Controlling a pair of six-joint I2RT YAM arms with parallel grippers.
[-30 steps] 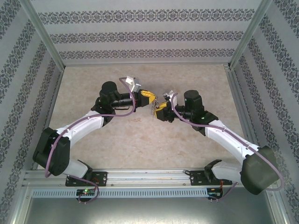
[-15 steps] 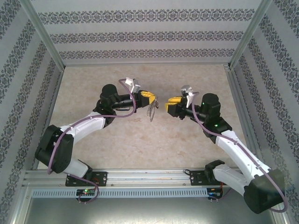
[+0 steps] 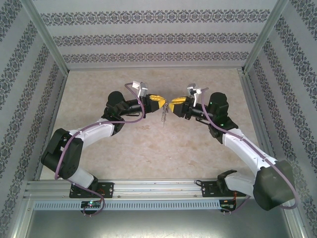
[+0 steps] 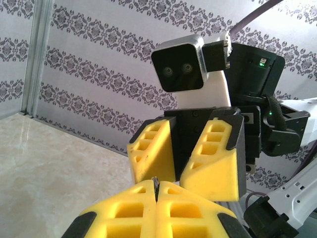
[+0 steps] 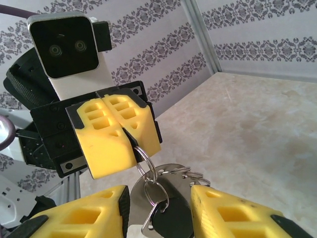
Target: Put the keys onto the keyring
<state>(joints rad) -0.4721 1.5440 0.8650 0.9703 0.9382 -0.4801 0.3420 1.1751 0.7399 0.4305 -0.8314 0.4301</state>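
Marbled table (image 3: 148, 158) below: L gripper (image 5: 132, 148) pinches keyring (image 3: 163, 115), R gripper (image 5: 158, 198) jaws spread round dangling key (image 5: 171, 223), so centre on black head, close gently.

- The left fingers (image 3: 157, 100) and right fingers (image 3: 177, 103) face each other tip to tip above mid-bench, leaving a small gap between.
- The keyring (image 3: 162, 116) hangs in the right fingers' gap.
- The bench (image 3: 148, 153) lies bare around them; walls (image 3: 148, 37) hem three sides.
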